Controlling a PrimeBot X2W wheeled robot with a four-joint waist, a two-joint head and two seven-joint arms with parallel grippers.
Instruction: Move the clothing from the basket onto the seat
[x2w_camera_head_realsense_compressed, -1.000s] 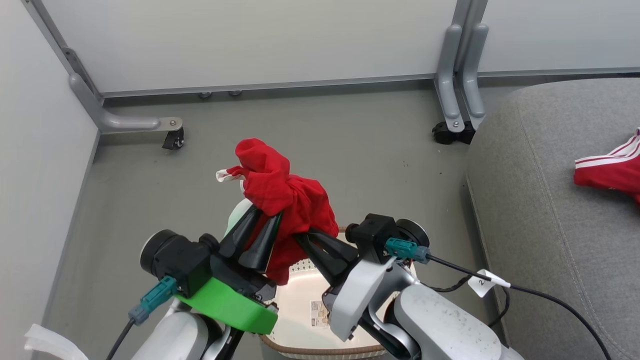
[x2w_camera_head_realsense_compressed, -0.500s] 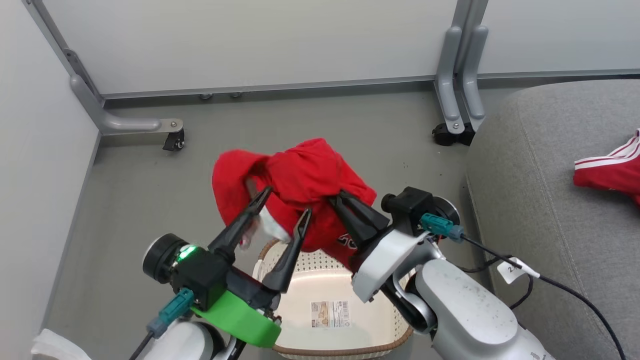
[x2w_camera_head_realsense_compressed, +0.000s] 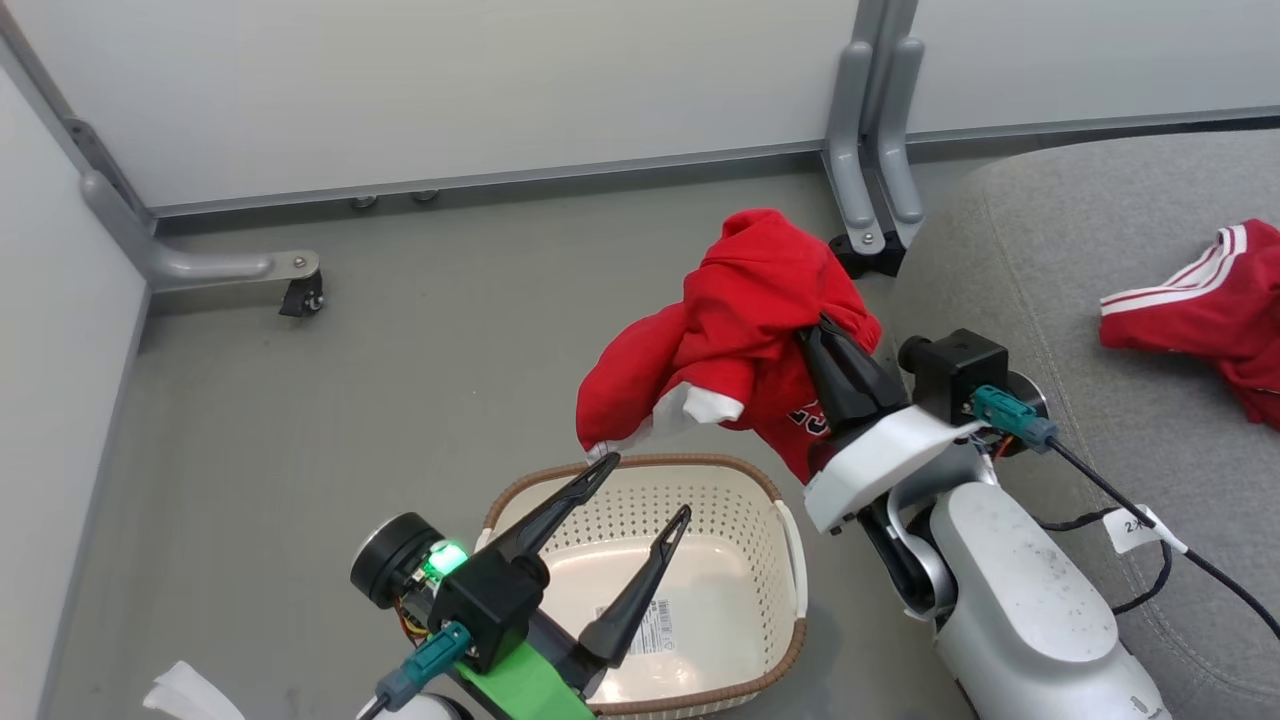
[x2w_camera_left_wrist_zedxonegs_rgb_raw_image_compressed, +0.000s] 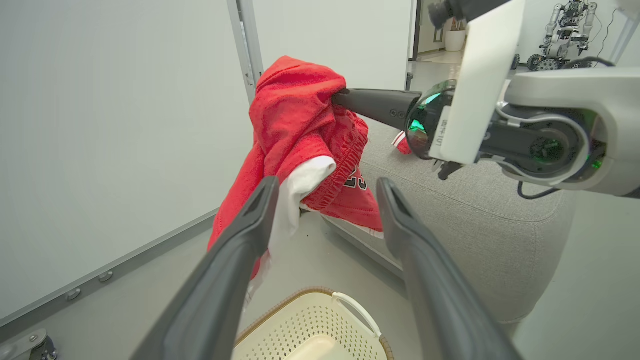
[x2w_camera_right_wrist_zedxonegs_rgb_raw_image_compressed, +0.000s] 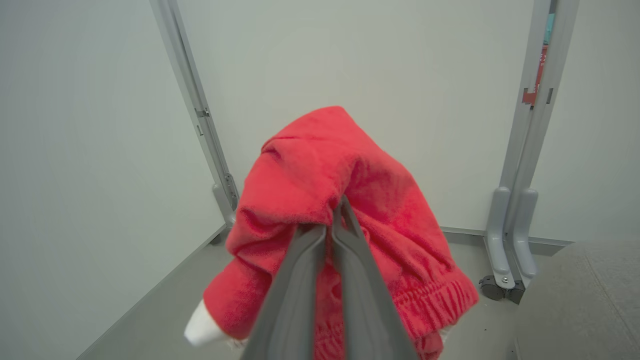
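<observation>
A bunched red garment of the clothing (x2w_camera_head_realsense_compressed: 740, 320) hangs in the air between the basket and the seat, white lining showing at its lower edge. My right gripper (x2w_camera_head_realsense_compressed: 826, 328) is shut on it, seen also in the right wrist view (x2w_camera_right_wrist_zedxonegs_rgb_raw_image_compressed: 336, 220). My left gripper (x2w_camera_head_realsense_compressed: 648, 488) stands open over the basket (x2w_camera_head_realsense_compressed: 745, 478), holding nothing; the left wrist view shows the clothing (x2w_camera_left_wrist_zedxonegs_rgb_raw_image_compressed: 300, 125) beyond its spread fingers (x2w_camera_left_wrist_zedxonegs_rgb_raw_image_compressed: 250, 225). The cream basket's inside shows just a label sticker (x2w_camera_head_realsense_compressed: 655, 620). A second red garment with white stripes (x2w_camera_head_realsense_compressed: 1200, 315) lies on the grey seat (x2w_camera_head_realsense_compressed: 1010, 230).
White partition panels stand behind, on grey feet with castors (x2w_camera_head_realsense_compressed: 300, 297) and a double post (x2w_camera_head_realsense_compressed: 872, 150) close to the seat's corner. A black cable with a white tag (x2w_camera_head_realsense_compressed: 1140, 528) trails from my right wrist. Something white (x2w_camera_head_realsense_compressed: 190, 697) lies at the lower left.
My left gripper opened, let go of the garment and dropped back over the basket. My right gripper carried the garment rightward towards the seat. The camera turned right.
</observation>
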